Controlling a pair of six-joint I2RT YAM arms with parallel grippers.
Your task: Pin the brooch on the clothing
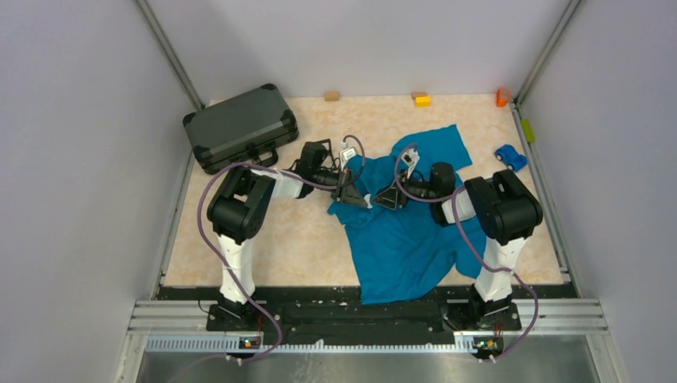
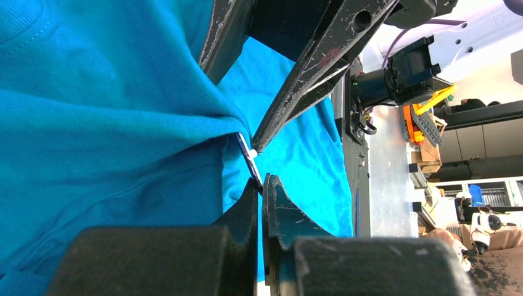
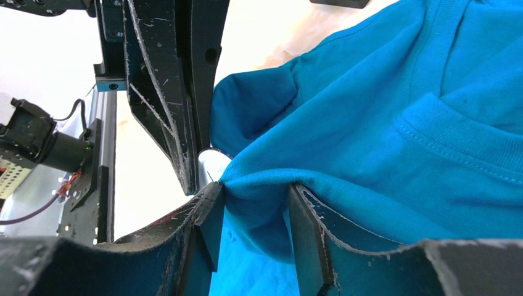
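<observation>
We're pinching the brooch [image 2: 248,157] in our closed left gripper [image 2: 261,185] against a fold of the clothing [image 1: 407,239] that our right gripper [image 3: 256,192] has between its part-open fingers mid-way across the table [image 1: 263,247], so pinning is looking underway, not yet fastened.

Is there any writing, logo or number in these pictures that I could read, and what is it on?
No text can be read in any view.
T-shirt: plain fabric, no print showing.
Dark case: no label visible.
White block on each wrist: any marking is too small to tell.
Shelves behind the table: blurred, nothing legible.
</observation>
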